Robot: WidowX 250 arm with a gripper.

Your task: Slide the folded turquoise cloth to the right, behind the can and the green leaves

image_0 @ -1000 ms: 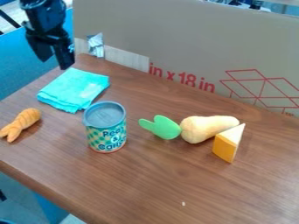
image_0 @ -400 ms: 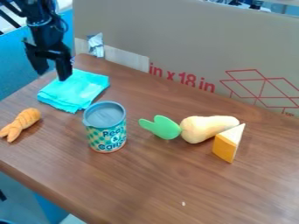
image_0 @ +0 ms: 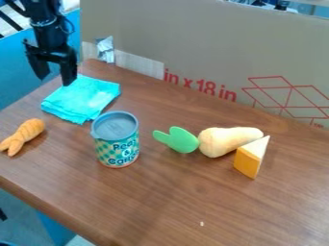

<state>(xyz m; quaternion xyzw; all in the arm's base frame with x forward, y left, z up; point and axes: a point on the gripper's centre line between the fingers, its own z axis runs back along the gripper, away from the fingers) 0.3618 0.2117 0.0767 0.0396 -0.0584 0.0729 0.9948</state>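
Gripper: you have the black gripper [image_0: 55, 79] at upper left, beside the far corner of the cloth; its two fingers stand apart with nothing between them.
Cloth: turquoise, folded, flat on the table [image_0: 160, 197]; cloth [image_0: 82, 98] contact with the right-hand fingertip in view cannot be confirmed.
Can: upright can [image_0: 116, 139], just beside the cloth's near edge.
Orange toy: orange toy [image_0: 24, 136] near the left table edge.
Right group: green leaf piece [image_0: 178, 140], pale yellow toy [image_0: 225, 141], wedge [image_0: 250, 158].
Step in hand: judged as positioning at the cloth, ungrasped.
Next move: judged to call for you to align both fingertips with a fold before closing, clear of the can.
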